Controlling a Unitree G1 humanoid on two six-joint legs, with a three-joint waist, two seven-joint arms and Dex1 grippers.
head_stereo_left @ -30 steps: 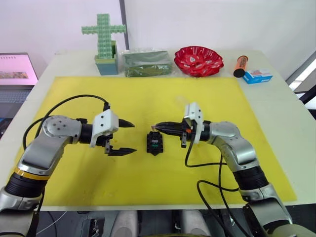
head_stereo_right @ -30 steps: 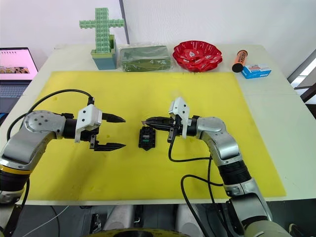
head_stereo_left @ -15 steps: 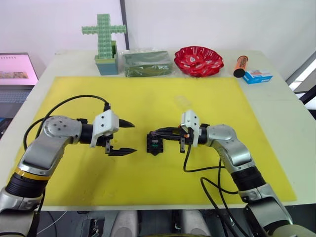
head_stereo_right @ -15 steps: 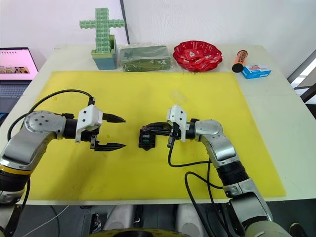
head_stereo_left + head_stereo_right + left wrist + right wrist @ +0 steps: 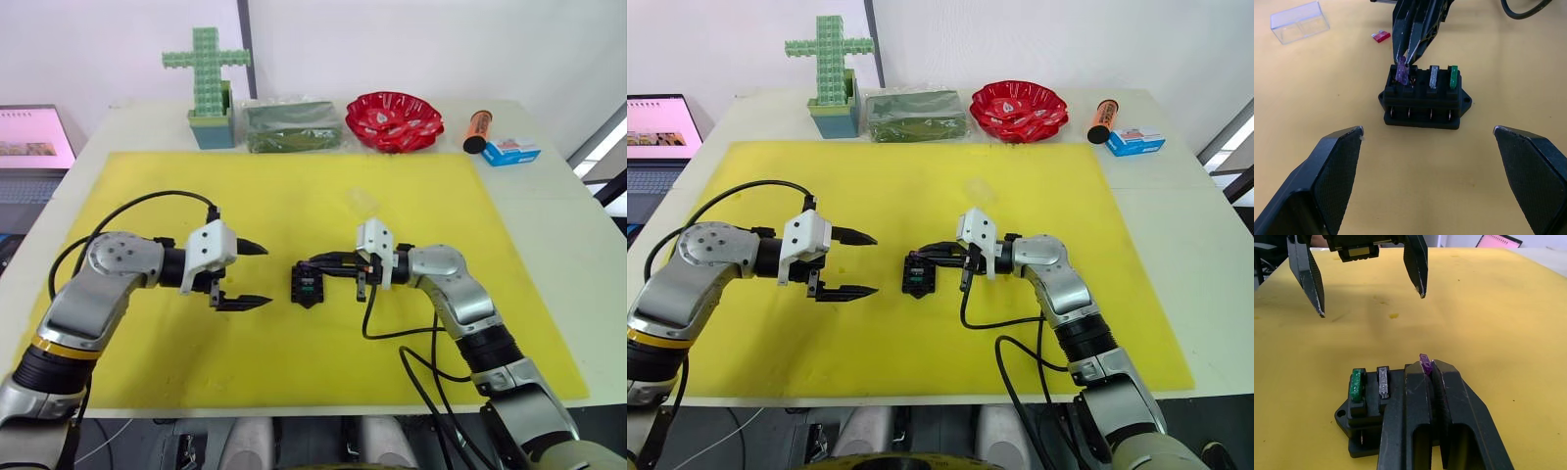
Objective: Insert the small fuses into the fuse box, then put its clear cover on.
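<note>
Fuse box (image 5: 1424, 100) sat mid yellow mat (image 5: 294, 362), green and grey fuses seated. Right gripper (image 5: 1406, 58) pinched purple-grey fuse (image 5: 1401, 74) over end slot, tilted. Advice: square blade upright before pressing. Left gripper (image 5: 245, 273) wide, empty, beside box. Red fuse (image 5: 1381, 36), clear cover (image 5: 1299, 21) lay apart.

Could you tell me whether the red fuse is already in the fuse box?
Out. The red fuse lies flat on the yellow mat, apart from the fuse box, near the clear cover.

Head pair overhead—wrist cameras close, sharing fuse box (image 5: 1423, 99).
</note>
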